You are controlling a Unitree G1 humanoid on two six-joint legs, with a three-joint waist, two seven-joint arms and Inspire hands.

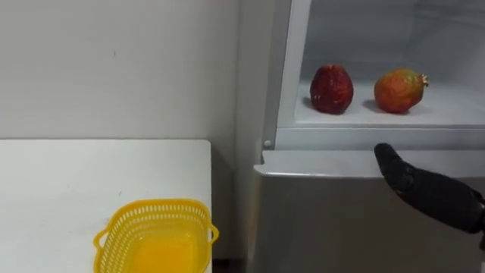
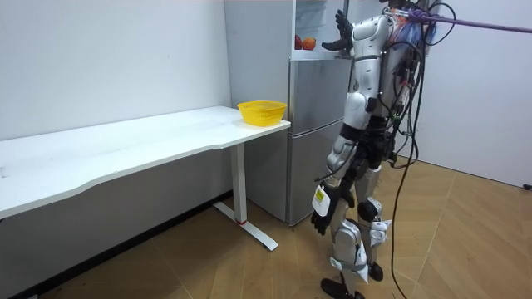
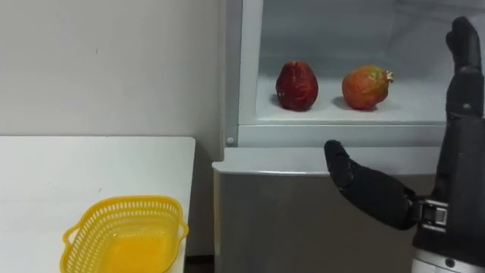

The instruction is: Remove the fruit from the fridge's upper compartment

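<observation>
- A yellow plastic mesh basket [image 1: 159,203] sits nearest the robot, to its left, on the end of the long white surface [image 1: 76,182] closest to the fridge.
- The right robot hand [image 3: 375,196], in a black glove, is raised in front of the fridge at about the height of the shelf edge. It is spread wide, with the fingers straight and pointing up and the thumb reaching towards the fridge, and it holds nothing.
- The left robot hand [image 2: 320,221] hangs low beside the robot's leg; it is wide open.
- The robot stands upright on the wooden floor [image 2: 249,266], close in front of the tall grey fridge [image 1: 326,220], which stands just beside the surface.
- The fridge's upper compartment stands open, showing a white shelf [image 1: 455,110].
- A dark red rounded fruit [image 1: 331,89] rests on that shelf, towards its left side.
- An orange-red rounded fruit with a small crown [image 1: 398,90] lies to its right on the same shelf, near it but not touching. Both fruits are beyond the right robot hand and clear of it.
</observation>
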